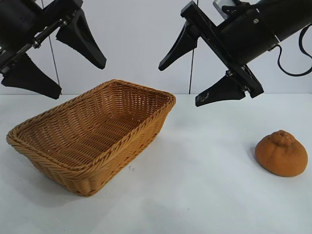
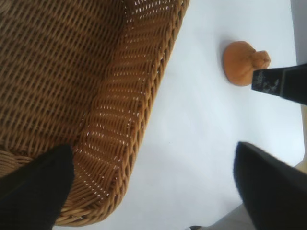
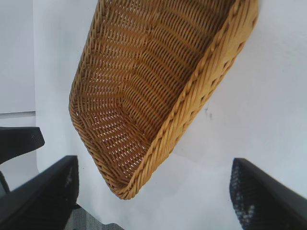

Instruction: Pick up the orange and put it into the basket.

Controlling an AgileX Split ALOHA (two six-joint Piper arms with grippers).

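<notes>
The orange (image 1: 282, 153) lies on the white table at the right, brownish with a bumpy knob on top; it also shows in the left wrist view (image 2: 242, 63). The wicker basket (image 1: 122, 87) stands at the left centre with nothing in it, and shows in the left wrist view (image 2: 158, 76) and right wrist view (image 3: 206, 81). My right gripper (image 1: 180, 83) hangs open and empty in the air above the table, up and to the left of the orange. My left gripper (image 1: 80, 80) is open and empty, raised above the basket's far left.
The white table (image 1: 204, 195) runs from the basket to the orange. A pale wall stands behind. In the left wrist view one finger of the right gripper (image 2: 280, 84) partly covers the orange.
</notes>
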